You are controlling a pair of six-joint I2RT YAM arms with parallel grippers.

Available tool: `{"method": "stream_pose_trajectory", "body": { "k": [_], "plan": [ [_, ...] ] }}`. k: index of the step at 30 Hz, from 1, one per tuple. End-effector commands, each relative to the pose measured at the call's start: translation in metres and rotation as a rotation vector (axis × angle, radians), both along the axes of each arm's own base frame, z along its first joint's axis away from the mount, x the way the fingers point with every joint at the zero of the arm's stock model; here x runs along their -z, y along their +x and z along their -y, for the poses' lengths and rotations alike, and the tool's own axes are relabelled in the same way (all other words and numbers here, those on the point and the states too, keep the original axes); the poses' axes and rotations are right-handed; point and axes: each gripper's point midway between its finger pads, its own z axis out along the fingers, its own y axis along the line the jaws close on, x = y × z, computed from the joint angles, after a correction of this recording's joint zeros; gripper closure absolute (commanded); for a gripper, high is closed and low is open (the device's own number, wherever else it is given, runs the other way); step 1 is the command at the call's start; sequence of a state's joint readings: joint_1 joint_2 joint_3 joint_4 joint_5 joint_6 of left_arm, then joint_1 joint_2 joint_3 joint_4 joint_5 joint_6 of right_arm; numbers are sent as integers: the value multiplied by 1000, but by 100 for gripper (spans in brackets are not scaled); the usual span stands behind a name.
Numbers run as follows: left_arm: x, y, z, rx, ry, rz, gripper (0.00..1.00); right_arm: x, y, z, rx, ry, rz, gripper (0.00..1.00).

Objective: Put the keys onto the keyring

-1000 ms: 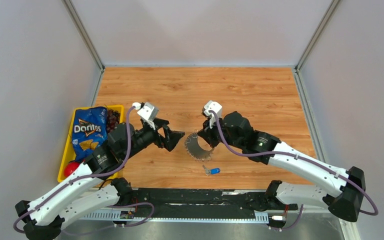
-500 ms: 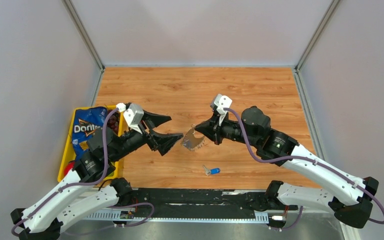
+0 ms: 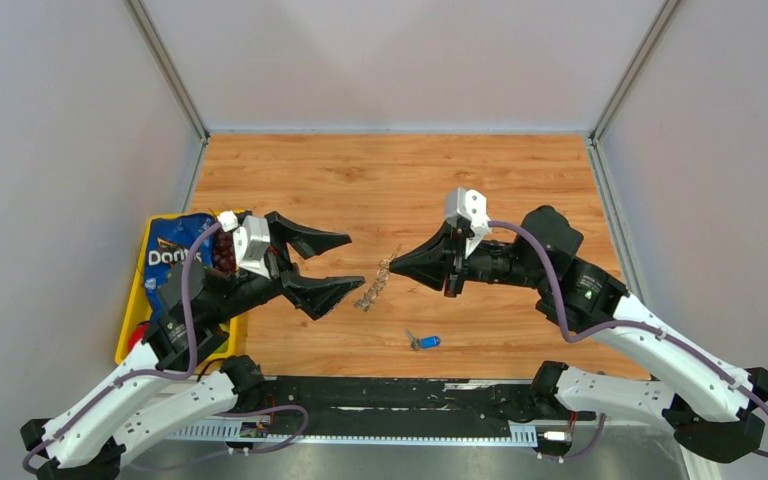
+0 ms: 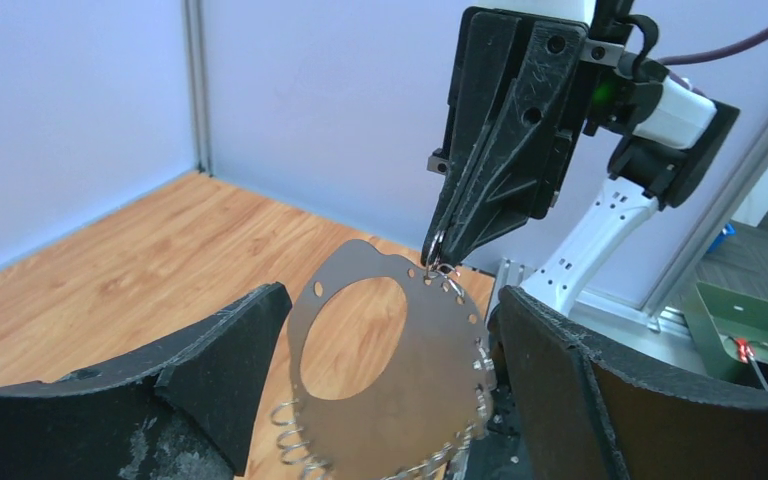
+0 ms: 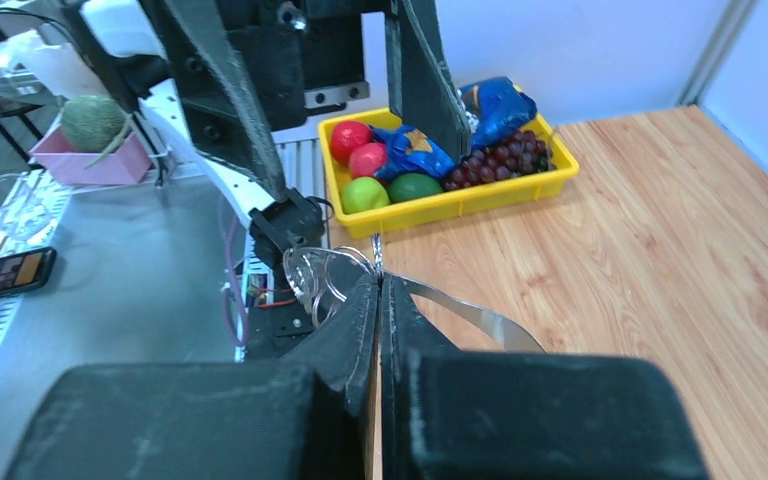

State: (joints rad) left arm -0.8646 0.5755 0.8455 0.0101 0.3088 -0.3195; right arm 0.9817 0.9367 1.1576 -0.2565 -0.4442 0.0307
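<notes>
From above the keyring is just an edge-on glint mid-table. The left wrist view shows a flat silver plate, large hole, small loops fringing its rim, pinched in the closed right gripper; the left gripper gapes around it. Only overhead shows the blue-headed key, lying nearer on the table.
</notes>
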Motion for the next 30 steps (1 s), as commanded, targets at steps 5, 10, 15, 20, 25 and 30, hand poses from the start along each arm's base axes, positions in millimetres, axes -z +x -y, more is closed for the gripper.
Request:
{"method": "stream_pose_trajectory", "body": {
  "k": [5,10,15,20,25,30],
  "plan": [
    [-38,-31,0,137,-72,135,30,-51,-36,7,-169,121,104,100],
    [-38,-39,6,202,-72,144,50,-55,-43,8,-206,127,102,100],
    [-42,-50,10,278,-82,163,62,-58,-44,7,-211,132,103,100],
    [-40,-59,17,353,-73,172,63,-63,-42,5,-211,136,112,100],
    [-40,-61,18,374,-73,177,64,-64,-40,2,-212,132,110,100],
    [-41,-61,19,375,-74,179,67,-64,-40,0,-218,129,109,100]
  ]
}}
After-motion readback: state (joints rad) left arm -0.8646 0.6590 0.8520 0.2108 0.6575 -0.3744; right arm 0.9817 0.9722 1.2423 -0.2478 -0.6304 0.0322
